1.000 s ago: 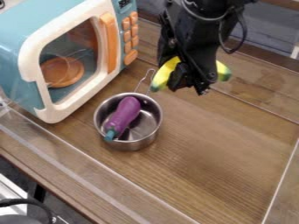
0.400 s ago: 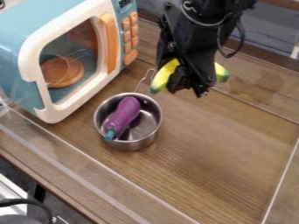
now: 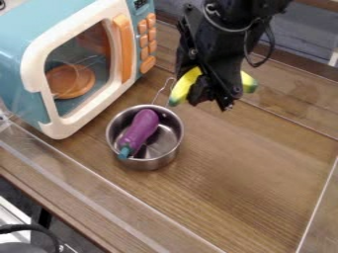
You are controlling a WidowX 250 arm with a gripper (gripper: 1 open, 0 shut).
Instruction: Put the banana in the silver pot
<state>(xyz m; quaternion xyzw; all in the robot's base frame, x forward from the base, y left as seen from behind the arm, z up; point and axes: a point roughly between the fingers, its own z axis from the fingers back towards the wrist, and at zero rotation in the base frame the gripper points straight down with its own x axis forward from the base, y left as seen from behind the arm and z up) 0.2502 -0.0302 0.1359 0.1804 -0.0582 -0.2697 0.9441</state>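
The yellow banana (image 3: 192,83) hangs in the air, clamped between the black fingers of my gripper (image 3: 208,89), which is shut on it. Its greenish tip pokes out to the right of the fingers. Below and to the left stands the silver pot (image 3: 164,155) on the wooden table. A purple toy eggplant (image 3: 137,131) with a green stem lies inside the pot. The gripper and banana are above the pot's far right rim.
A light blue toy microwave (image 3: 53,59) with an orange dish behind its window stands at the left, close to the pot. A clear plastic wall (image 3: 79,193) runs along the table's front. Bare wood (image 3: 244,178) lies right of the pot.
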